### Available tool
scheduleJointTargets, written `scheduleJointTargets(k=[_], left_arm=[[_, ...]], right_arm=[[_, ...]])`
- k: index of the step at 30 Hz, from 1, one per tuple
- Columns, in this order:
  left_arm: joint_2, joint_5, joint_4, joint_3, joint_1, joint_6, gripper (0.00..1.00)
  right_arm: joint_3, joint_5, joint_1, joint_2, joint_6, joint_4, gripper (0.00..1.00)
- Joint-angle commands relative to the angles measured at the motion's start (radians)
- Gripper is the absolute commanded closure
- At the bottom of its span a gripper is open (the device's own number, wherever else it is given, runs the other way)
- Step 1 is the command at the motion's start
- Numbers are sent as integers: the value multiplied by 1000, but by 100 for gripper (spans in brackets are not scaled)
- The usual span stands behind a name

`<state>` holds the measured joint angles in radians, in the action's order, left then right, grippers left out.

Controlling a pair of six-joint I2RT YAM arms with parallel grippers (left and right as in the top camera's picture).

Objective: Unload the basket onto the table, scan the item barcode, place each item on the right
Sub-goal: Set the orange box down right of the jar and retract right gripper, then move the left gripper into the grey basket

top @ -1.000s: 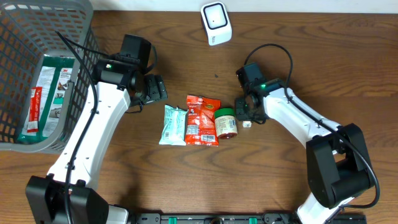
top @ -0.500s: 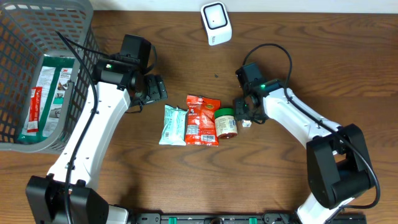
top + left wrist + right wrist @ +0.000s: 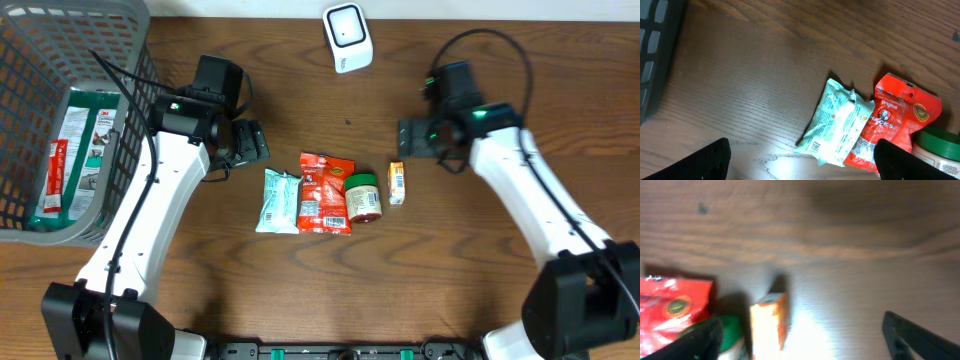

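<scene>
A grey mesh basket (image 3: 60, 50) holding a green-and-white packet (image 3: 65, 160) sits at the left edge of the wooden table (image 3: 300, 290).

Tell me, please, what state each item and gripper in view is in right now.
left gripper, open, empty
right gripper, open, empty, clear of the orange box
orange box, lying free beside the jar
jar, green lid on
red pouch, lying flat
pale green pouch, lying flat, untouched
basket, holding a green packet
scanner, standing alone, nothing under it
</scene>
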<state>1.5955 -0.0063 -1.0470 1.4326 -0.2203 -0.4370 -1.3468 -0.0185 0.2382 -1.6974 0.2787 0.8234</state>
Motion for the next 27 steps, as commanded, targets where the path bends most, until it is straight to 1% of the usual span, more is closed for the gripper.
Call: scheduleJointTargets(k=[1, 6, 12, 27], left_arm=[[2, -6, -3, -9, 3, 17, 8], [2, -6, -3, -9, 3, 17, 9], [2, -6, -3, -9, 3, 17, 9], [2, -6, -3, -9, 3, 17, 8]], right_arm=[[-16, -10, -111, 31, -19, 3, 1], [-14, -10, -243, 29, -18, 20, 1], [-14, -10, -334, 29, -18, 43, 1], [-14, -10, -352, 29, -18, 42, 1]])
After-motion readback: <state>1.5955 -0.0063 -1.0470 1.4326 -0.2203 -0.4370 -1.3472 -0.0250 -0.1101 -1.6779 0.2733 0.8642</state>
